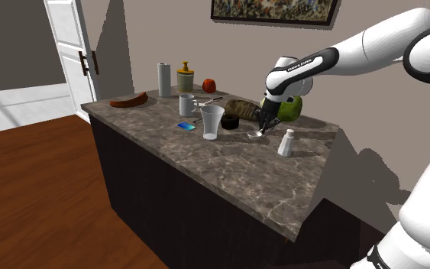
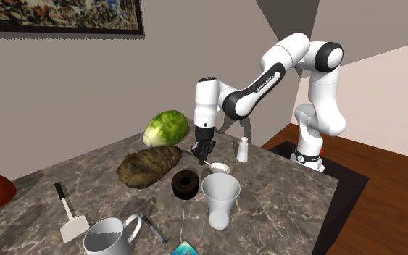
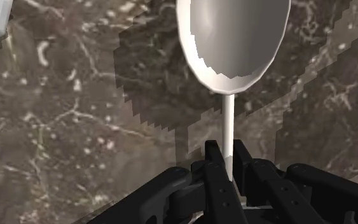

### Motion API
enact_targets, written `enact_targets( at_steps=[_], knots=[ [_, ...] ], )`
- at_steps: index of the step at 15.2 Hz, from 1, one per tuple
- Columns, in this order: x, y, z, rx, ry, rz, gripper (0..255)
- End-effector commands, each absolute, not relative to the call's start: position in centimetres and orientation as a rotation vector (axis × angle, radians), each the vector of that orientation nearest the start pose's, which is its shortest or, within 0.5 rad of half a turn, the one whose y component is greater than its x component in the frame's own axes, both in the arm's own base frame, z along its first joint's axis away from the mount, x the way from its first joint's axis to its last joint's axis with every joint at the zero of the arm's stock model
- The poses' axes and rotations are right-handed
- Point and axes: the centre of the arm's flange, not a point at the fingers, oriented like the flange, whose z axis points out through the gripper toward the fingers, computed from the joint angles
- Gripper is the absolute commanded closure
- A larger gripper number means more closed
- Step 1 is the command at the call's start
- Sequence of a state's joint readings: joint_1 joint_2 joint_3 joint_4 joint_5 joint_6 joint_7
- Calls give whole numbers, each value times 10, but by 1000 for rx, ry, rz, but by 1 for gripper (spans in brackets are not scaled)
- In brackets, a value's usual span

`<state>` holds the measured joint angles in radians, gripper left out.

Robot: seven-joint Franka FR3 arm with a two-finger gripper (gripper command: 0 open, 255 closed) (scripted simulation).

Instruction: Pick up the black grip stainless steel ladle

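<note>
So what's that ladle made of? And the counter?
The ladle looks like smooth, pale grey metal: its bowl has a soft sheen, though it could be plastic. The counter looks like polished stone, brown-grey with pale veins.

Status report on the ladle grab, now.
Gripper shut on ladle stem. Ladle bowl low at the counter, cannot tell if lifted. White shaker and cup close by, neither touching.

A short line of pale lettering runs along a black band on the white forearm (image 1: pixel 303 63) of the arm, too small to read. No other text, label or number is legible.
</note>
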<state>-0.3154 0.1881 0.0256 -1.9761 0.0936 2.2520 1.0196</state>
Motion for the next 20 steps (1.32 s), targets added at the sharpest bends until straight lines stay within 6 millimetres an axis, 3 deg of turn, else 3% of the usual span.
enact_targets(
  at_steps=[1,3,18,20],
  knots=[
    [577,-170,383,-2354,1915,-80,255],
    [577,-170,383,-2354,1916,-80,255],
    [577,-170,462,-2354,1916,-80,255],
    [577,-170,463,-2354,1916,-80,255]
  ],
)
